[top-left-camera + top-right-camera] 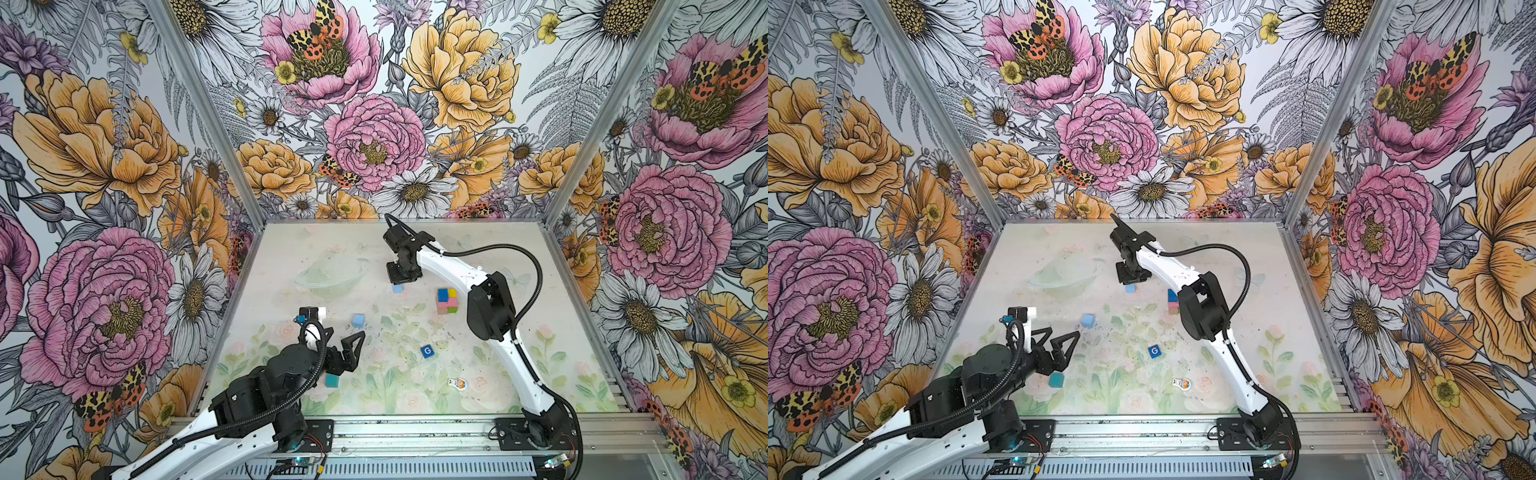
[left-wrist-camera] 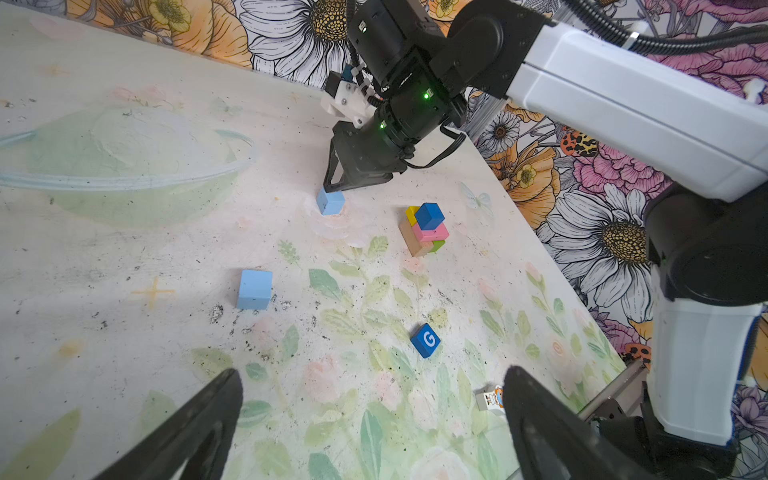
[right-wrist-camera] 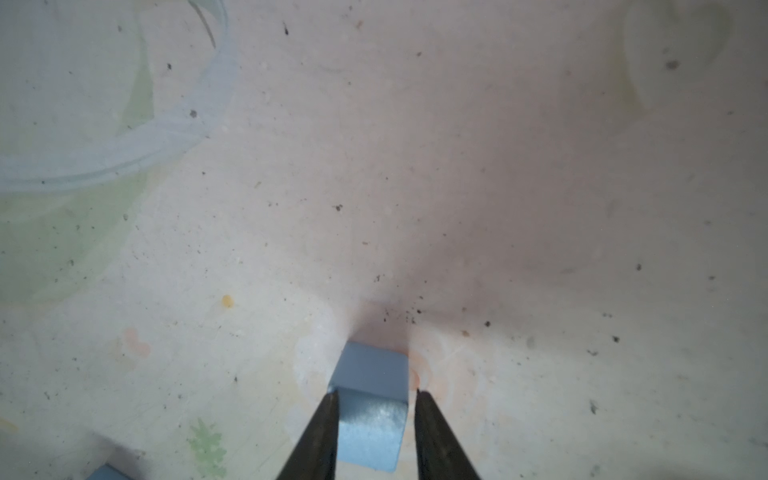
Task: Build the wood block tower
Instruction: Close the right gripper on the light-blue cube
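The right gripper [image 3: 373, 395] straddles a light-blue cube [image 3: 370, 368] that rests on the table [image 1: 540, 266] near the middle of the far edge. One finger touches it and the other shows a sliver of gap, so I cannot tell whether it grips. The tower [image 1: 446, 301], topped by a dark-blue cube [image 2: 429, 215], stands nearby toward the right edge. The left gripper [image 1: 345, 334] hangs wide open near the left edge, beside a teal cube [image 1: 332, 380]. A spare cube [image 1: 358, 320] and the G cube [image 1: 427, 351] lie loose mid-table.

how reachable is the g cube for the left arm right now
Probably reachable: the left gripper is open and the G cube lies alone on the table just ahead of it, with nothing between them.
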Controlling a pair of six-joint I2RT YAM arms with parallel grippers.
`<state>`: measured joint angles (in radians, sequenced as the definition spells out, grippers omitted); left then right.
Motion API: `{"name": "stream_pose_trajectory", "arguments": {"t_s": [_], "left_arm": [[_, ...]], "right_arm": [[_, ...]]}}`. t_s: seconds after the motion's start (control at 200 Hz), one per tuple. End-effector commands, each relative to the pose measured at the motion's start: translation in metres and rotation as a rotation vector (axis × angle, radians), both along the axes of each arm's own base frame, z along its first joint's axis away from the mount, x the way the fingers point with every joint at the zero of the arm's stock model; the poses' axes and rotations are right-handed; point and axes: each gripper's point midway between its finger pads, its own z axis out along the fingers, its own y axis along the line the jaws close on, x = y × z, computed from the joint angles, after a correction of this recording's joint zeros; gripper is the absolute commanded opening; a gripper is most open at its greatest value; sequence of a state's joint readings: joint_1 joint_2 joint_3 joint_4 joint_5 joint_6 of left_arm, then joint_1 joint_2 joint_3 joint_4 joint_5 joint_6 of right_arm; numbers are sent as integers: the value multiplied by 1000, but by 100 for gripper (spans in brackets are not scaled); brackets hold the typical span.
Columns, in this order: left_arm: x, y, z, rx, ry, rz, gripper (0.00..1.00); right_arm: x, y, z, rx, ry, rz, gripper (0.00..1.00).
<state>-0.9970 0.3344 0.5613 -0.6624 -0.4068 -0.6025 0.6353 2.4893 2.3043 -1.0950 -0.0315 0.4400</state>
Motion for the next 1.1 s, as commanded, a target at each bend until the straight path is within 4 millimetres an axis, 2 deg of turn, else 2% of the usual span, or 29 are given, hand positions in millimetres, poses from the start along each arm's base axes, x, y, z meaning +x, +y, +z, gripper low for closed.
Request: {"name": "stream_pose_trajectory", "arguments": {"t_s": [0.0, 0.42, 1.091], "left_arm": [[-1, 2, -2, -4, -3, 0, 99], [-1, 3, -2, -6, -4, 1, 99], [-1, 4, -1, -14, -11, 2, 99]], "right_arm": [[-3, -5, -1, -10, 13, -16, 38], [-4, -3, -2, -7, 15, -28, 42], [-4, 5, 16, 17, -16, -27, 48]]}}
